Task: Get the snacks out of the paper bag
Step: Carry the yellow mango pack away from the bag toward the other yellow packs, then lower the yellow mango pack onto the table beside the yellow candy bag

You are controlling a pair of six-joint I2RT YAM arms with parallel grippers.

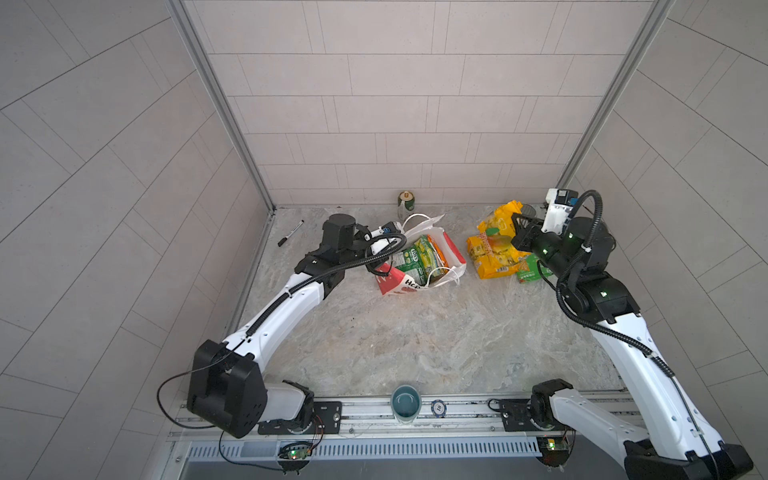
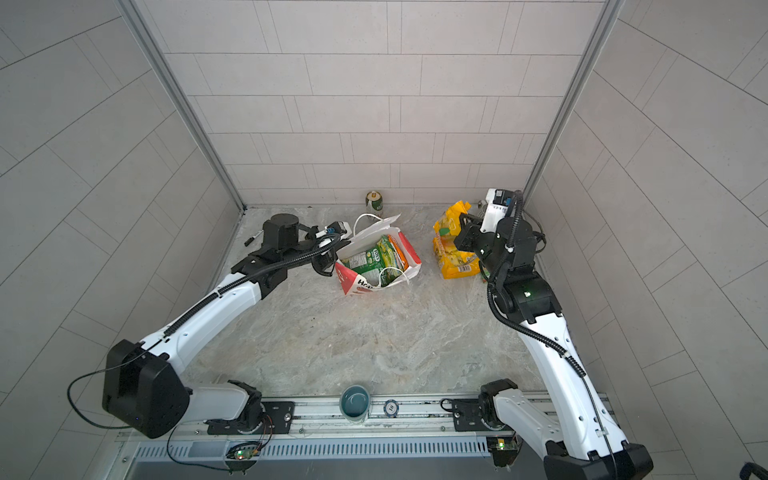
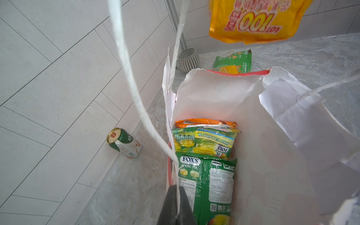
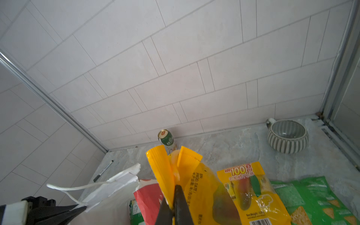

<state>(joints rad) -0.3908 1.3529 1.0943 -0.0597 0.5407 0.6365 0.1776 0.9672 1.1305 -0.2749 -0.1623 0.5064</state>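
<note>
The white paper bag (image 1: 405,286) with red sides stands open on the table, left of centre. My left gripper (image 3: 176,206) is shut on its white cord handle (image 3: 136,93) at the bag's left rim. Inside lie a green snack packet (image 3: 206,181), a yellow-green one (image 3: 204,142) and an orange one (image 3: 204,122). My right gripper (image 4: 173,202) is shut on the edge of a yellow snack packet (image 1: 505,216) and holds it off the table, right of the bag. Under it rest another yellow "100" packet (image 1: 494,262) and a green packet (image 1: 530,272).
A green-and-white can (image 1: 406,201) stands at the back wall. A black pen (image 1: 290,234) lies back left, and a striped bowl (image 4: 287,136) sits in the back right corner. On the front rail stand a teal cup (image 1: 406,403) and a chip (image 1: 438,408).
</note>
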